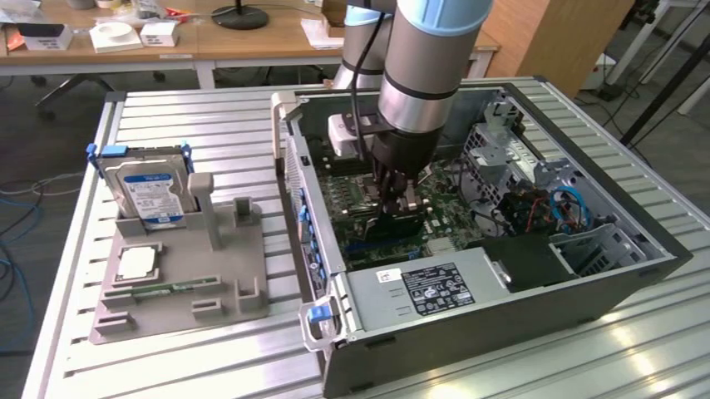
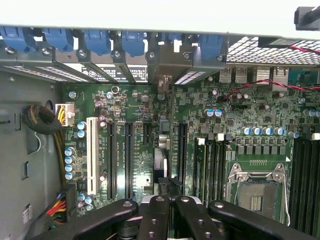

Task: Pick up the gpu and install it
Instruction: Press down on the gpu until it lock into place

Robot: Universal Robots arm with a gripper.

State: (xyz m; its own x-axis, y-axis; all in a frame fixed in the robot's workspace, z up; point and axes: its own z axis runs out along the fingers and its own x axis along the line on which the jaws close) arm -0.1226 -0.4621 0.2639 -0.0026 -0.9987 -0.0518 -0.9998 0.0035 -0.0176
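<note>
I am working in a lab or robotics workroom: an open computer case (image 1: 488, 249) lies on a ribbed metal table (image 1: 166, 108), beside a grey holder (image 1: 183, 274) with spare parts. Behind stand wooden desks (image 1: 199, 41) with small boxes (image 1: 116, 35), and cables (image 1: 17, 224) trail across the floor.

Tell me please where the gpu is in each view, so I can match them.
Exterior view: the gpu is inside the case, under the gripper, just above the motherboard.
Wrist view: the gpu is edge-on, running from the gripper toward the rear brackets.
Shared landmark: the green motherboard.
</note>
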